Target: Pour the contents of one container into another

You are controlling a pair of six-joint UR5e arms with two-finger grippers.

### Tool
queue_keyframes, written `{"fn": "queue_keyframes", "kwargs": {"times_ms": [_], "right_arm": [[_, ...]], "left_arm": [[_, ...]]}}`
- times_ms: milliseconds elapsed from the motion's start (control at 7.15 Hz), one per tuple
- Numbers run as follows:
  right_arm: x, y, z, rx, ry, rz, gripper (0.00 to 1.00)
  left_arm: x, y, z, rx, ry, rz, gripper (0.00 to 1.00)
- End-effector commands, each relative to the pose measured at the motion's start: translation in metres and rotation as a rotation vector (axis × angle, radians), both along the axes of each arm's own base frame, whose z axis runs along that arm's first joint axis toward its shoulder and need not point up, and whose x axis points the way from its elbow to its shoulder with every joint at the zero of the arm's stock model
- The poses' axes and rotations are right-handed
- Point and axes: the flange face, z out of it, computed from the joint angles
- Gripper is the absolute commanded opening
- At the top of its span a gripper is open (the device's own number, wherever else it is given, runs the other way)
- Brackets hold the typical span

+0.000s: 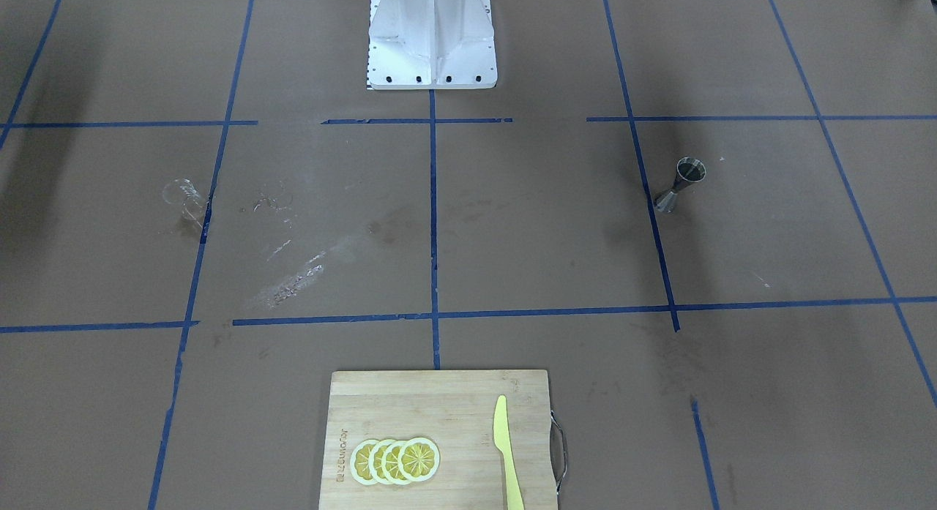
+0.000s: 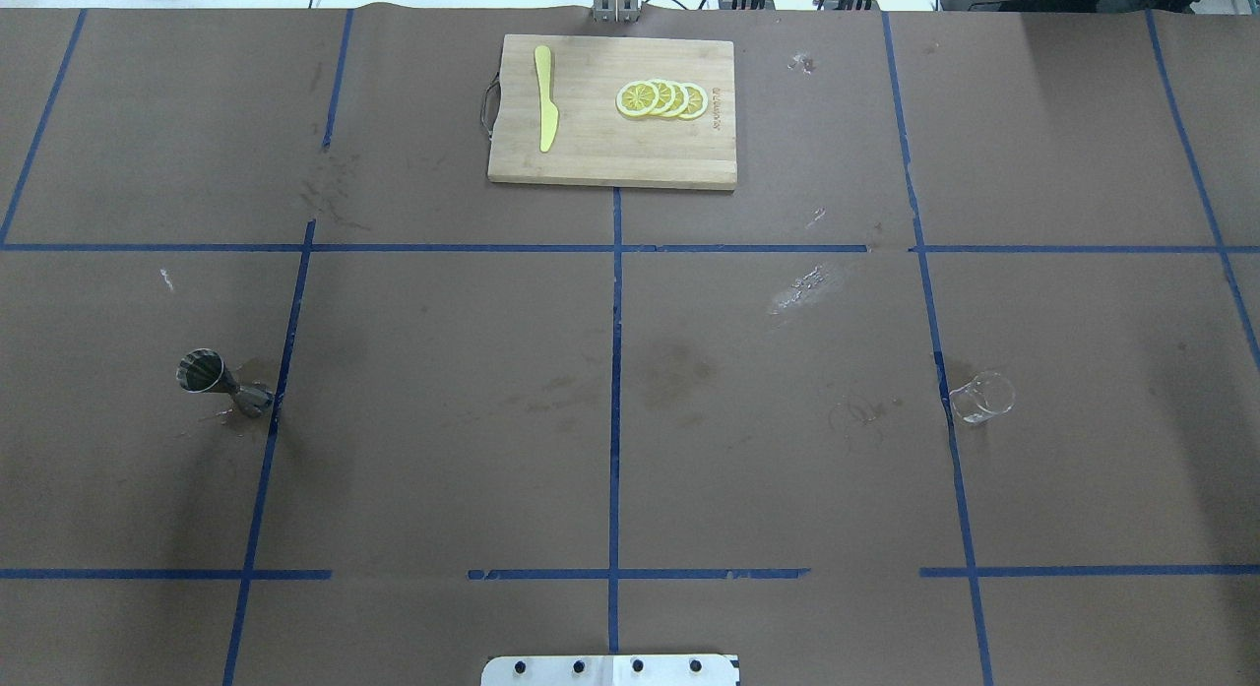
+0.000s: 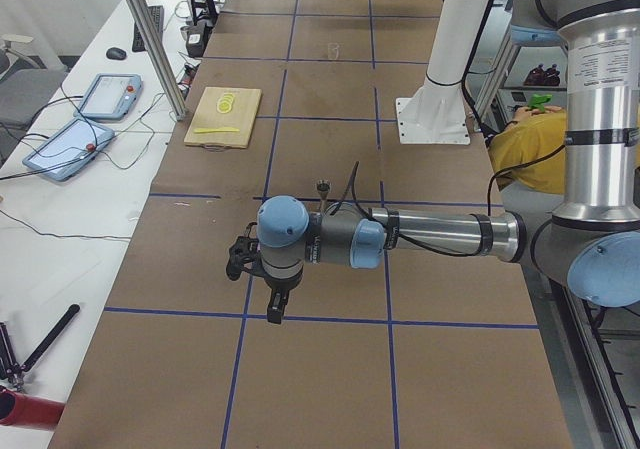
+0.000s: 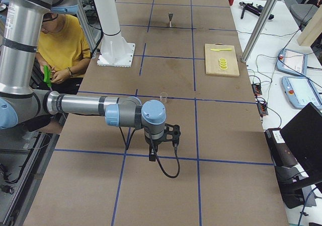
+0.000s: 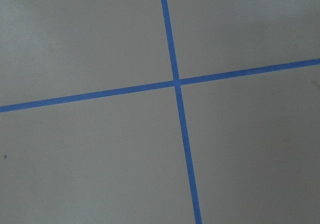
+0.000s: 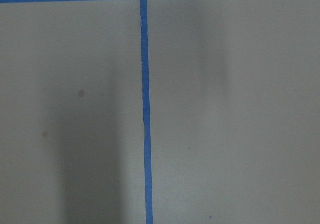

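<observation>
My left gripper [image 3: 238, 261] and right gripper [image 4: 174, 133] over the desk [image 2: 443, 420] ends, both wide open, glass cup [image 2: 981, 398] upright mid-desk right, steel jigger [image 2: 221, 383] upright well apart left, cutting board [image 2: 591, 155] with lemon slices [image 2: 661, 99] farthest

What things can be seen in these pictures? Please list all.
glass cup: 1, clear, robot's right, beside a tape line
steel jigger: 1, silver, robot's left, upright by a tape line
cutting board: 1, light wood, far middle edge
lemon slices: 4, yellow, overlapping on the board
knife: 1, yellow, on the board
person: 1, yellow shirt, off the table, robot's side
left gripper: 1, black, over bare table, open
right gripper: 1, black, over bare table, open
</observation>
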Motion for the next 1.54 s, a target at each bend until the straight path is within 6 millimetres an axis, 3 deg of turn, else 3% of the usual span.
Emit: {"fn": "queue_keyframes", "kwargs": {"times_ms": [0, 560, 1399], "right_arm": [[0.000, 0.000, -0.002, 0.009, -0.006, -0.002, 1.00], [0.000, -0.001, -0.003, 0.011, -0.006, -0.001, 1.00], [-0.001, -0.001, -0.003, 0.009, -0.012, 0.001, 1.00]], "left_arm": [[0.000, 0.000, 0.000, 0.001, 0.000, 0.000, 1.00], [0.000, -0.001, 0.010, -0.016, 0.005, 0.002, 1.00], [0.000, -0.001, 0.009, -0.014, 0.007, 0.002, 1.00]]}}
